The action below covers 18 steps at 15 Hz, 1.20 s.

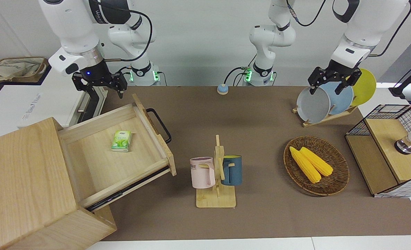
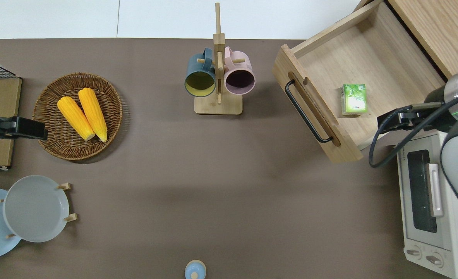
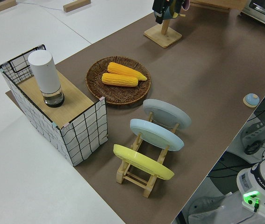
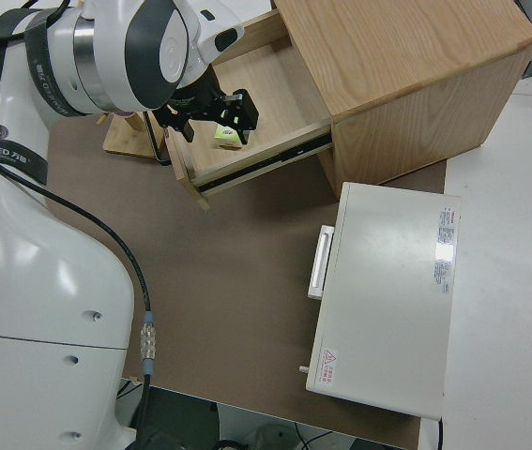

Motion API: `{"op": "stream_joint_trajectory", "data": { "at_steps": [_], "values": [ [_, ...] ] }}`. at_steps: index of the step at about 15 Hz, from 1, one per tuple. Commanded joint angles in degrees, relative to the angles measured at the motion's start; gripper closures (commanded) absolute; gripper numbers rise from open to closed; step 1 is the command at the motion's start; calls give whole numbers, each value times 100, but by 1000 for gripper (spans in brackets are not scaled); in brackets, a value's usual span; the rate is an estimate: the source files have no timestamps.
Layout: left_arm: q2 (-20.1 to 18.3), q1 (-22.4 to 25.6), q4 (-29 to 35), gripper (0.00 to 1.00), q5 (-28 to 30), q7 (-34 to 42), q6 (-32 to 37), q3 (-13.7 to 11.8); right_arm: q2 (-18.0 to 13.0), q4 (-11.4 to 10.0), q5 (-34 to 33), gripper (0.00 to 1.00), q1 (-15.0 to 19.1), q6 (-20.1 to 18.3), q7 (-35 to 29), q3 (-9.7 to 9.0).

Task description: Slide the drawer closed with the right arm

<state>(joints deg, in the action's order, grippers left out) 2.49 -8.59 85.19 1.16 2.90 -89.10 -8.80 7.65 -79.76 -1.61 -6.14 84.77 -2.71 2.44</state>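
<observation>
The right arm's black gripper with the small blue light was partly hidden: in the overhead view the arm's own white body and looping cable covered most of it, and in the right side view the dark wrist hid the fingertips, but the front view showed its fingers spread wide. It held nothing that showed. The big pale wooden box cabinet was cut off at the corner of the front and overhead views, at the right arm's end of the brown table.

The wide shallow light-wood drawer stood pulled well out of the cabinet, angled across that end of the table, with its black metal bar handle on the front panel facing the table's middle. A small green carton lay flat on the drawer floor. The right gripper hung over the drawer's side rail nearest the robots, just beside the white toaster oven, apart from the handle and not seen touching the wood.

The left arm's black gripper was parked, fingers spread, empty.
</observation>
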Motion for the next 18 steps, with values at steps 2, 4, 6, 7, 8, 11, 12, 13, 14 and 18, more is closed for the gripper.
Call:
{"op": "stream_joint_trajectory", "data": {
  "at_steps": [2, 4, 6, 7, 8, 11, 12, 13, 14, 18],
  "values": [
    [76, -99, -117, 2, -63, 44, -3, -96, -44, -39, 11, 15, 87, 66, -72, -42],
    [76, -99, -117, 5, -63, 44, -3, -96, -44, -39, -15, 15, 61, 66, -72, -34],
    [76, -99, -117, 2, -71, 44, -3, -96, -53, -39, 2, 15, 104, 66, -37, -42],
    [76, -99, -117, 2, -72, 44, -3, -96, -53, -39, 2, 15, 96, 66, -28, -42],
    [76, -99, -117, 2, -72, 44, -3, -96, -53, -39, 2, 15, 87, 75, -19, -42],
    [76, -99, -117, 5, -63, 44, -3, -96, -44, -39, 98, 17, 105, 66, 33, -69],
    [76, -99, -117, 2, -63, 44, -3, -96, -44, -39, 264, 17, 105, 66, 25, -51],
    [76, -99, -117, 2, -71, 44, -3, -96, -44, -39, 318, 19, 113, 66, 25, -34],
    [76, -99, -117, 2, -63, 44, -3, -96, -44, -39, 327, 25, 114, 66, 25, -33],
    [76, -99, -117, 5, -71, 44, -3, -96, -44, -39, 319, 380, 105, 66, 25, -42]
  ]
}}
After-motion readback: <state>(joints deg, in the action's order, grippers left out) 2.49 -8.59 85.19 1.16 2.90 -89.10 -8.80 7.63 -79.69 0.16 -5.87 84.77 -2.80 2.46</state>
